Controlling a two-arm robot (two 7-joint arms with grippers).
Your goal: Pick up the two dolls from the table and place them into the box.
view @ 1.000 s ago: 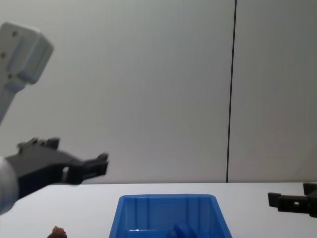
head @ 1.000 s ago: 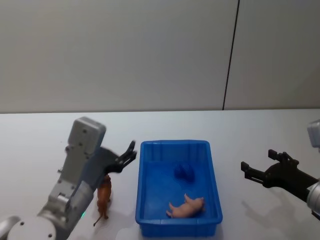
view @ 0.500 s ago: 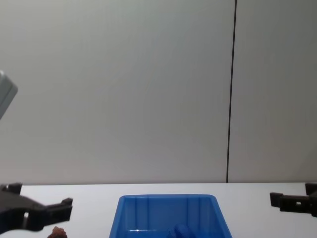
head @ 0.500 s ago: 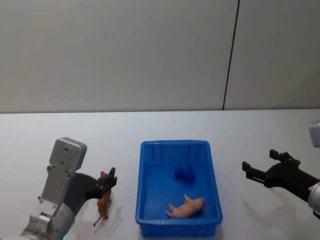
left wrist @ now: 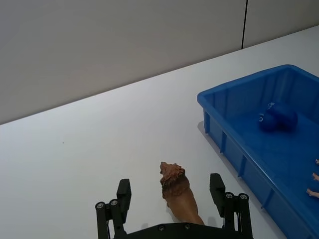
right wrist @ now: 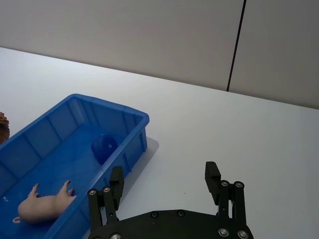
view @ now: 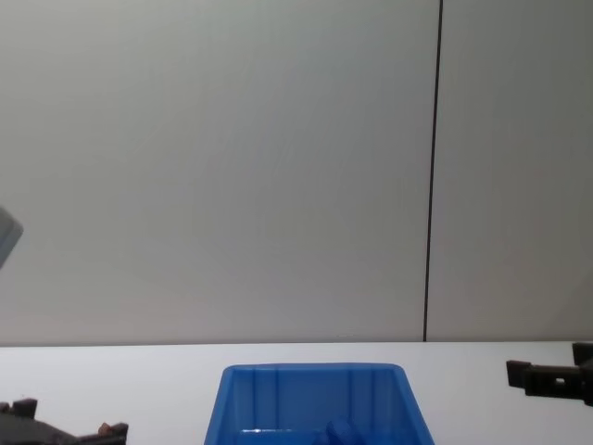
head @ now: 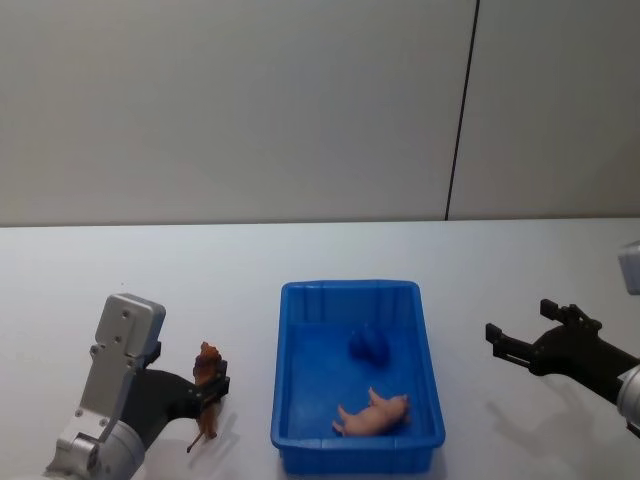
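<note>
The reddish-brown fuzzy doll stands upright on the white table, left of the box. My left gripper is open and low at the table, one finger on each side of that doll, not closed on it. The bright blue box sits mid-table with the rounded blue doll lying inside it toward the far end. My right gripper hovers open and holding nothing to the right of the box.
A pink pig toy lies in the near end of the box. Grey wall panels with a dark vertical seam rise behind the table's far edge.
My left arm has dropped and drawn back from beside the box's left rim down to the reddish-brown doll, which now stands between its fingers. The right arm has stayed put.
</note>
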